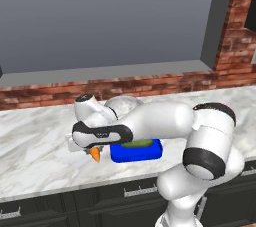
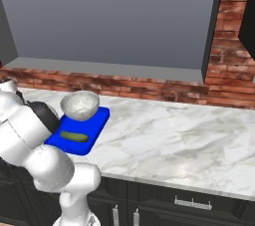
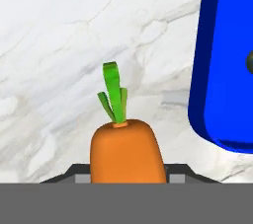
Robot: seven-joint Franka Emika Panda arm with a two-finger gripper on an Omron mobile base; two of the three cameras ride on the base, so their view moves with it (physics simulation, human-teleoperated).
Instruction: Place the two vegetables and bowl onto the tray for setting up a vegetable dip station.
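Gripper (image 1: 93,150) clamped on the carrot (image 3: 126,151) (green stem pointing away from the hand), raised over marble counter (image 1: 40,141). Blue tray (image 1: 150,152) just right, already carrying cucumber (image 2: 73,136) near, bowl (image 2: 79,104) at far end.
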